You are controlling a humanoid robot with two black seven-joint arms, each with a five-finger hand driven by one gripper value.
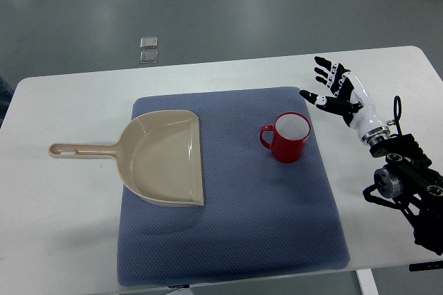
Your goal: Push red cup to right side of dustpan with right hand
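Observation:
A red cup (288,138) with a white inside stands upright on the blue mat (263,219), its handle pointing left. The beige dustpan (163,156) lies on the mat's left part, its handle reaching left onto the white table, its open mouth facing the cup. My right hand (333,90) hovers above the table just off the mat's right edge, up and to the right of the cup. Its fingers are spread, hold nothing and do not touch the cup. The left arm is out of sight.
The white table (62,226) carries the mat. Two small clear squares (148,48) lie on the grey floor beyond the table's far edge. My right forearm (408,184) runs along the table's right side.

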